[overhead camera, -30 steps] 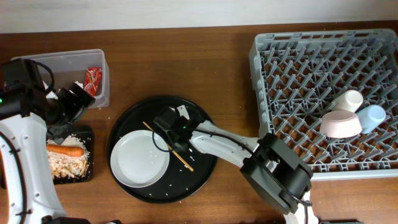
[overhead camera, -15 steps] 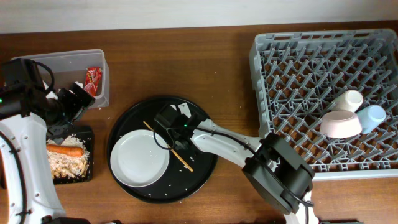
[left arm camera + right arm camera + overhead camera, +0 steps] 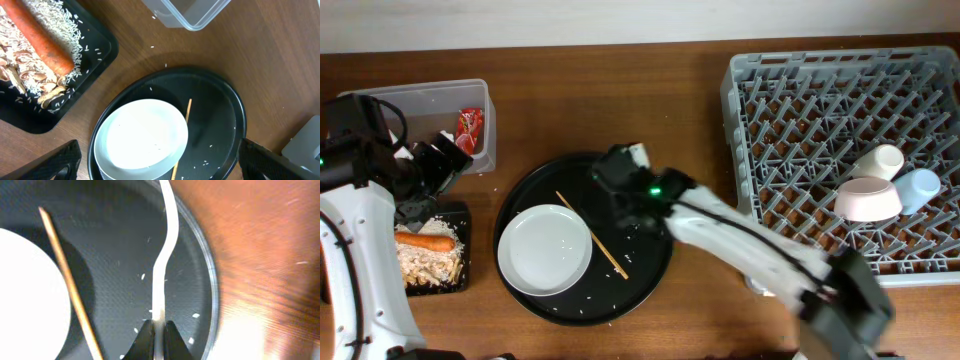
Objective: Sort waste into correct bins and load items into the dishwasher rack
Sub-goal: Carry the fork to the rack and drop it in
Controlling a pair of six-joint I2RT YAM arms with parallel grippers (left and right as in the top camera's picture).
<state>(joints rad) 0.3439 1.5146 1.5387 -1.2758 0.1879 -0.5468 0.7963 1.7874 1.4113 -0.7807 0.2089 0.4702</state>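
The white plastic fork (image 3: 167, 245) is pinched by its handle in my right gripper (image 3: 159, 329), which is shut on it above the far right part of the round black tray (image 3: 212, 280). From overhead, that right gripper (image 3: 620, 172) hides the fork. The white plate (image 3: 545, 250) lies on the tray's left side. My left gripper (image 3: 442, 160) is open and empty between the clear tub (image 3: 420, 97) and the flat black tray (image 3: 463, 215). A red wrapper (image 3: 470, 130) is in the tub. A carrot (image 3: 42, 42) and rice lie on the black tray.
A thin wooden stick (image 3: 592, 235) lies on the round tray beside the plate, among scattered rice grains. The grey dishwasher rack (image 3: 800, 120) at the right holds a pale pink bowl (image 3: 867, 200), a white cup (image 3: 880, 160) and a light-blue cup (image 3: 920, 188).
My right gripper has shut on the fork and moved up and to the right with it, toward the tray's far edge. The left arm has not moved.
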